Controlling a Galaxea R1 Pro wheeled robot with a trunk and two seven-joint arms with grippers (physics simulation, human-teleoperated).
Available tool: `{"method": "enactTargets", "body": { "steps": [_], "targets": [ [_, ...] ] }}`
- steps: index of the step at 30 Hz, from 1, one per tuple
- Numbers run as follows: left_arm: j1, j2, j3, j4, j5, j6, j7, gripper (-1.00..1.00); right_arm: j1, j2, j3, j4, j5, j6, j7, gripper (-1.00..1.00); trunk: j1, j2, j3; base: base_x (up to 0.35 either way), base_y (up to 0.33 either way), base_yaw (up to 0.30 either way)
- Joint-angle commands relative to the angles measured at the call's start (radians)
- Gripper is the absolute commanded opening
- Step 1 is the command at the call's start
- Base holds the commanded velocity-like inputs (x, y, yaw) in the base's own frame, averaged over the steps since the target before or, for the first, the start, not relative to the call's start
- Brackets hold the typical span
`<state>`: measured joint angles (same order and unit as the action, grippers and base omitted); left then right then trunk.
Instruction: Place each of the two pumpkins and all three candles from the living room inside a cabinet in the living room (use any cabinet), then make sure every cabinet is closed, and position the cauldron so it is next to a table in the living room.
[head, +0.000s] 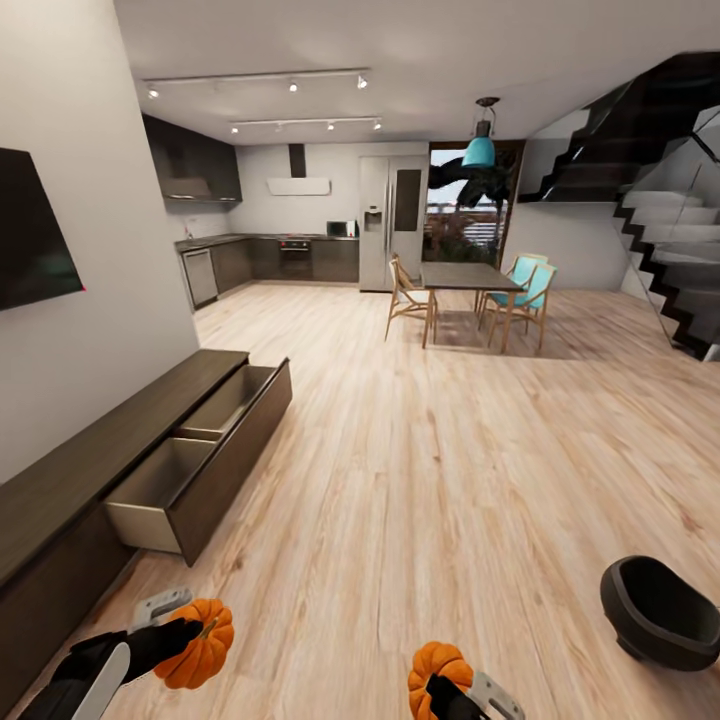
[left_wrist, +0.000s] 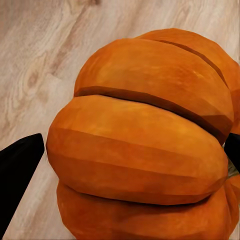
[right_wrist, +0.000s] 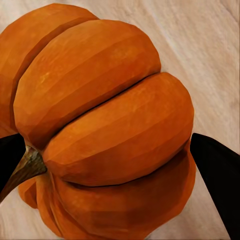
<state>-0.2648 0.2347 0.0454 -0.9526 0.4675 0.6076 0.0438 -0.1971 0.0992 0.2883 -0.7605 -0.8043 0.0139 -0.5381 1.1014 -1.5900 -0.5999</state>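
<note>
Each of my hands carries a pumpkin over the wooden floor. In the head view, the left gripper (head: 190, 632) is shut on one orange ribbed pumpkin (head: 207, 657) at the lower left. My right gripper (head: 440, 690) is shut on the other pumpkin (head: 440, 660) at the bottom edge. Close up, black fingers (left_wrist: 17, 172) flank the left pumpkin (left_wrist: 140, 145), and the right pumpkin (right_wrist: 105, 115) sits between fingers (right_wrist: 217, 175), stem showing. The dark-brown cabinet (head: 100, 450) runs along the left wall, a wide drawer (head: 170, 475) pulled out. The black cauldron (head: 660, 612) rests on the floor at the right. The candles are out of view.
A dining table (head: 468, 275) with wooden and teal chairs stands farther back, before the kitchen units and fridge (head: 392, 222). Stairs (head: 670, 230) rise at the right. A dark screen (head: 35, 235) hangs on the left wall above the cabinet.
</note>
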Motion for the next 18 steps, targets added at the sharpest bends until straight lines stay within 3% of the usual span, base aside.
{"method": "enactTargets", "body": {
  "steps": [1, 11, 18],
  "targets": [
    [-0.001, 0.000, 0.001, -0.001, 0.011, 0.004, 0.005, -1.00, -0.001, 0.000, 0.003, -0.002, -0.002, 0.001, -0.006, -1.00, 0.001, -0.001, -0.001, 0.325, 0.000, 0.000],
    [-0.001, 0.000, -0.003, -0.001, 0.011, 0.003, 0.005, -1.00, -0.001, 0.000, -0.003, -0.002, -0.011, 0.001, -0.006, -1.00, 0.001, -0.001, -0.001, 0.325, 0.000, 0.000],
    [-0.001, 0.001, -0.045, -0.001, 0.010, 0.002, 0.007, -1.00, -0.001, 0.000, -0.004, -0.002, -0.012, 0.001, -0.007, -1.00, 0.001, -0.001, -0.001, 0.325, -0.021, 0.000]
  ]
}}
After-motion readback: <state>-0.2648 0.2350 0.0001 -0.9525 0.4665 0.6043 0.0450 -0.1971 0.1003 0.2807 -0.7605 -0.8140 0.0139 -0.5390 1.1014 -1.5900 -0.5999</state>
